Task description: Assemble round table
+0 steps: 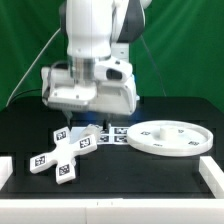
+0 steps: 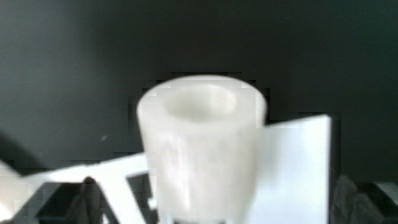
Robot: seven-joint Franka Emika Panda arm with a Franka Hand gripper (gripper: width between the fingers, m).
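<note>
The short white post (image 2: 205, 140) fills the middle of the wrist view, its hollow end facing the camera. My gripper (image 2: 214, 208) straddles it, with dark fingers (image 2: 68, 203) far out on either side and not touching it. In the exterior view the gripper (image 1: 82, 124) is low over the table and the post shows just below it. The cross-shaped foot piece (image 1: 62, 153) is tilted up just at the exterior view's left of the gripper. The large rimmed round disc (image 1: 172, 137) lies flat at the exterior view's right.
The marker board (image 1: 113, 133) lies between the gripper and the disc. A flat white surface (image 2: 299, 150) shows behind the post; I cannot tell which part it is. The black table (image 1: 30, 130) has a white front edge.
</note>
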